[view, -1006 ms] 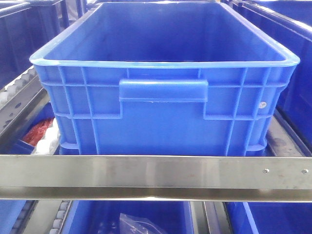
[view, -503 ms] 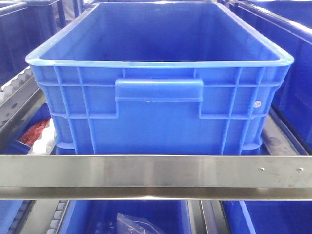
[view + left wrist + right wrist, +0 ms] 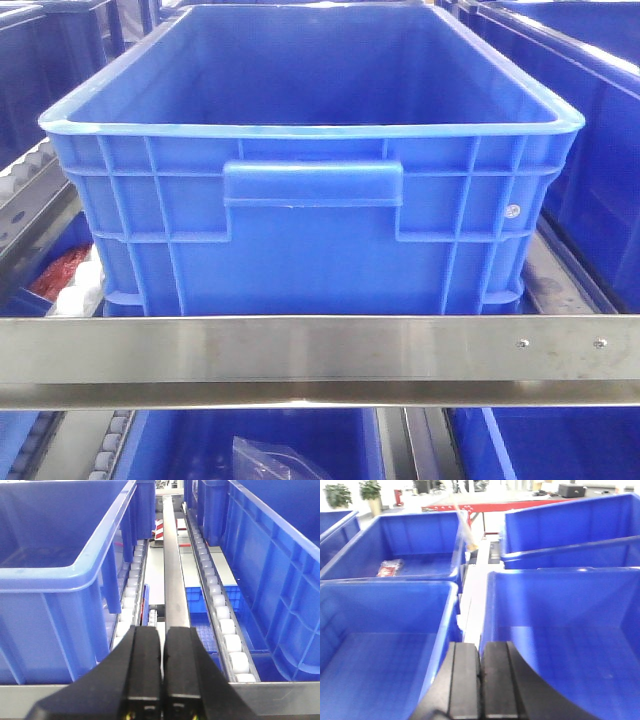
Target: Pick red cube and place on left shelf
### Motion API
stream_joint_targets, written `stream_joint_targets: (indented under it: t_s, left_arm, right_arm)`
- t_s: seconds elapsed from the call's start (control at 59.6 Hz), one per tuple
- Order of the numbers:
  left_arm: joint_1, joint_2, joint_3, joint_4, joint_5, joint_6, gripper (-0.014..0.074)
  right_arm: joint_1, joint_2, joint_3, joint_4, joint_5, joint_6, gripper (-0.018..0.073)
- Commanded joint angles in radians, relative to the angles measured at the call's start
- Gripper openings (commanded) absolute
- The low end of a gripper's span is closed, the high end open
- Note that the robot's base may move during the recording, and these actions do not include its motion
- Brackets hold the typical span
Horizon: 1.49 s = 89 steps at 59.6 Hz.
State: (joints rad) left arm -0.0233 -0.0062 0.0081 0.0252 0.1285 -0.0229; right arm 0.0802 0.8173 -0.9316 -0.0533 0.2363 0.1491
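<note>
Roller tracks (image 3: 222,622) front- and left-wrist-visible

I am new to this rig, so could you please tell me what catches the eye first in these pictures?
A big ribbed blue crate fills the front view, empty as far as one can see, behind a brushed-steel rail. In the wrist views, the shut black left gripper points along a white roller track, and the shut right gripper hovers over more crates.
</note>
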Motion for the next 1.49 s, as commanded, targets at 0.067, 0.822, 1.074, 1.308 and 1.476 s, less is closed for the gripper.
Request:
stream_joint_targets:
  t_s: [0.067, 0.822, 1.074, 1.308, 1.476]
  left_arm:
    - [-0.001, -0.014, 0.025, -0.001, -0.089, -0.002, 0.0102]
    - [-0.001, -0.014, 0.025, -0.001, -0.089, -0.002, 0.0102]
    - [-0.001, -0.014, 0.025, -0.001, -0.089, -0.002, 0.0102]
    - [-0.001, -0.014, 0.025, -0.001, -0.089, -0.002, 0.0102]
    - [-0.001, -0.014, 0.025, -0.001, -0.089, -0.002, 0.0102]
  right_arm:
    - [0.000, -0.004, -0.028, -0.006, -0.091, -0.003, 0.0048]
    - [-0.005, -0.154, 0.209, -0.021, -0.137, -0.003, 0.0048]
    - [-0.005, -0.400, 0.553, -0.001, -0.183, -0.003, 0.0048]
    - [-0.028, -0.646, 0.799, 0.002, -0.221, -0.003, 0.0048]
    - [-0.055, -0.781, 0.907, 0.027, -0.244, -0.003, 0.0048]
